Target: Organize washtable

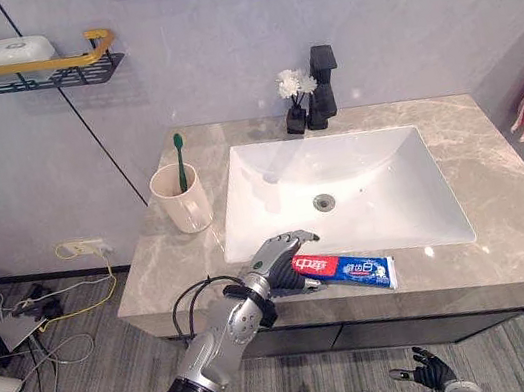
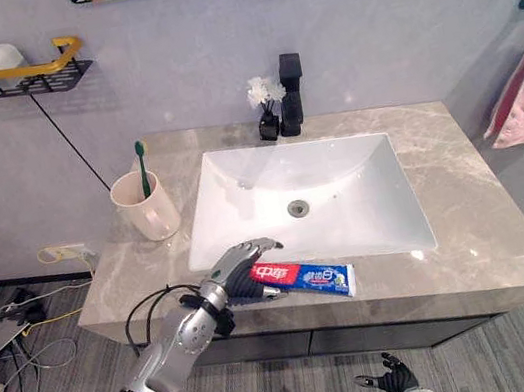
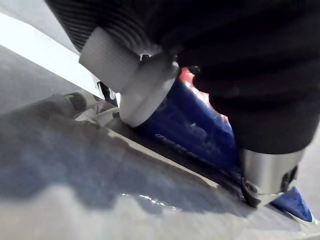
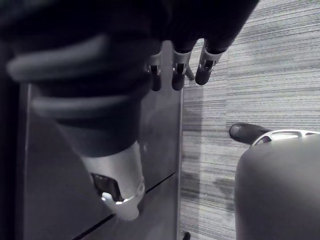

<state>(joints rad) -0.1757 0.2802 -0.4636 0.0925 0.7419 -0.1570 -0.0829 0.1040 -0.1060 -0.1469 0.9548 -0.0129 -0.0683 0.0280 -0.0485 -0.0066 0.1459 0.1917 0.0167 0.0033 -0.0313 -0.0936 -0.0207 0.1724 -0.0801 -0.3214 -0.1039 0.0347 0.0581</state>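
Left hand (image 1: 275, 258) is seen at the front edge of the washtable countertop (image 1: 507, 203), just before the sink (image 1: 361, 179). Its fingers are bent over the red end of the toothpaste tube (image 1: 351, 269). In the left wrist view the thumb (image 3: 145, 85) is pressed to the tube's side, but the hand is still closing and the tube is not yet pinched. The tube is lying flat on the counter along the sink's front rim, blue end toward the robot's right. No lift is visible yet.

Right hand (image 1: 429, 366) is held low, below counter level by the cabinet front, with fingers loose and straight and nothing in them.

Done so far, as judged from the layout: the green toothbrush (image 1: 179, 155) is standing upright in the cream cup (image 1: 180, 202), at the counter's left side beside the sink. The black faucet (image 1: 322, 84) and a small dark vase with white flowers (image 1: 294, 99) are at the back edge, touching or nearly so.

Left to do: the toothpaste is the one loose item and is not put away. It is probably meant to be carried left and stood in the cup next to the brush, though the target is only guessed. The task is judged to be past its midpoint, at the grasp stage of the last item. Lifting, moving and placing remain.
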